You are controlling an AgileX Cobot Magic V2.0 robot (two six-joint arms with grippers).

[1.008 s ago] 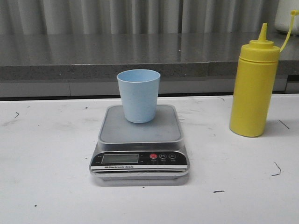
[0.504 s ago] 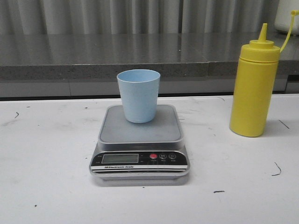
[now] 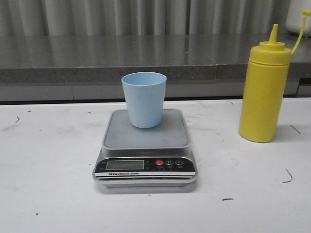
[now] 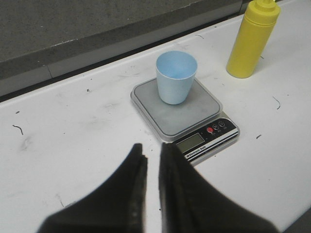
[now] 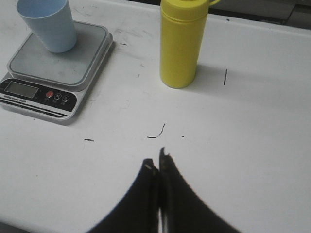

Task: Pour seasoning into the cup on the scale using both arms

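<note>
- Front view: the scale (image 3: 146, 148) sits on the white table (image 3: 48, 194), display and 3 round buttons facing the camera; the cup (image 3: 144, 99) stands upright on the rear part of its platform, mouth up; the seasoning (image 3: 265, 92) stands upright on the table to the right, well apart from the scale, nozzle pointing up, its cap strap curving off to the right; neither gripper shows here.
- Left wrist view: the left gripper (image 4: 149, 160) hangs above bare table near the scale's display end; its 2 fingers stand nearly together with a narrow gap, holding nothing; the cup rests on the scale beyond, the seasoning farther off.
- Right wrist view: the right gripper (image 5: 156, 162) has its 2 fingertips pressed together, empty, above bare table; the seasoning stands ahead of it, apart; the scale and cup lie off to one side.
</note>
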